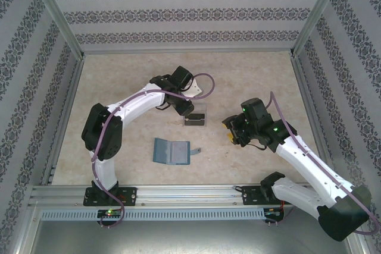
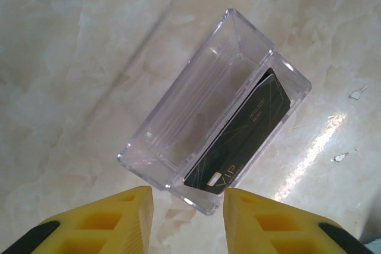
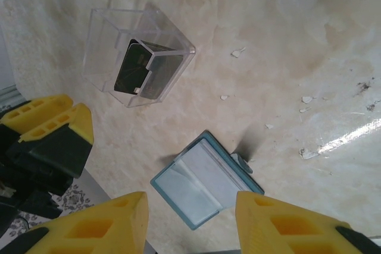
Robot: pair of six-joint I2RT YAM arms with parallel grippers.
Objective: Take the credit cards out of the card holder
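The card holder (image 1: 171, 151) lies open on the table, its pale grey-blue inside (image 3: 202, 184) facing up; I cannot tell whether a card sits in its pockets. A dark credit card (image 2: 241, 138) leans inside a clear plastic box (image 2: 196, 117), which stands behind the holder (image 1: 194, 117). My left gripper (image 2: 187, 218) hovers just above the box's near corner, open, with nothing between its yellow fingers (image 2: 265, 221). My right gripper (image 3: 190, 224) is also open and empty, raised above the table to the right of the holder (image 1: 231, 130).
A small grey sliver (image 3: 241, 163) lies at the holder's right edge. White flecks (image 3: 306, 154) dot the marble-look tabletop. Patterned walls and a metal frame (image 1: 59, 22) enclose the table. The left gripper's yellow fingers (image 3: 50, 120) show beside the box.
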